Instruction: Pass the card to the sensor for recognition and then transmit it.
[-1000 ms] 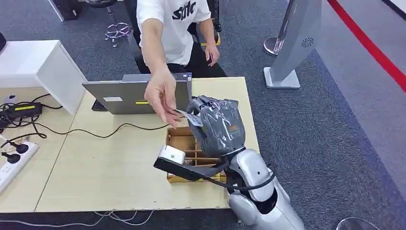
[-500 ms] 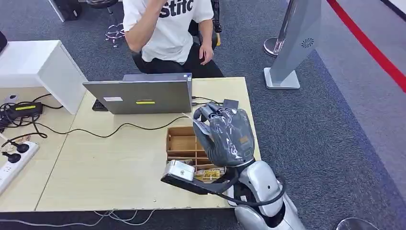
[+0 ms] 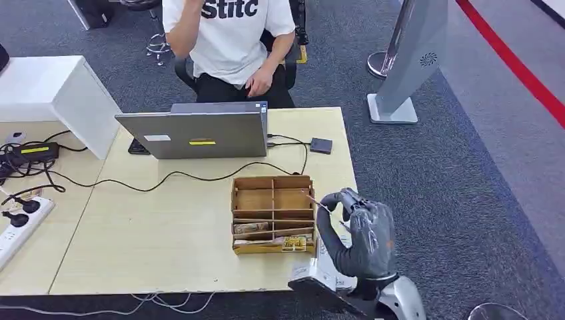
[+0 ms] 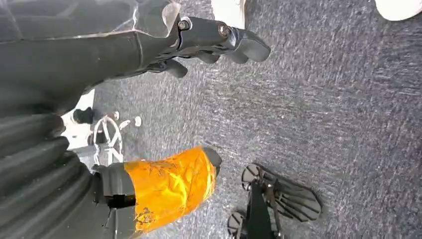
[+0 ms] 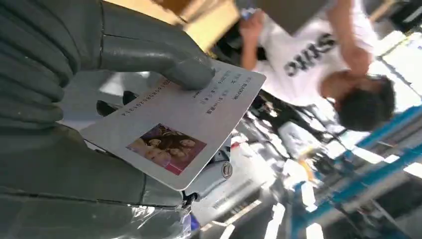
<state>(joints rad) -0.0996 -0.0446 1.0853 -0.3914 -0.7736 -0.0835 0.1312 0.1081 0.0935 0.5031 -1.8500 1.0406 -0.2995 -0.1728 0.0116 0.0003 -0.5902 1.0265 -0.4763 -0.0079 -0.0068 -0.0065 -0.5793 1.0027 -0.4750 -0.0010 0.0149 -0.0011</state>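
My right hand (image 3: 360, 239) hangs over the table's front right corner, just right of the wooden box. In the right wrist view its thumb (image 5: 164, 62) presses a white card (image 5: 181, 127) against the fingers beneath; the card bears a small photo and printed lines. A small dark square box (image 3: 320, 145) lies on the table's far right part, cabled to the laptop (image 3: 200, 133), well beyond my right hand. My left hand (image 4: 149, 104) hangs over grey carpet with an orange-taped thumb (image 4: 169, 186) and fingers (image 4: 224, 40) apart, holding nothing.
A wooden divided box (image 3: 273, 213) with a few cards stands near the table's (image 3: 146, 233) front edge. A person in a white shirt (image 3: 230, 37) sits behind the laptop. Cables and a power strip (image 3: 16, 223) lie at the left. A grey stand (image 3: 406, 60) rises at the back right.
The person's hand left the card and pulled back to their body. My right hand, holding the card, dropped back from near the laptop to the table's front right corner.
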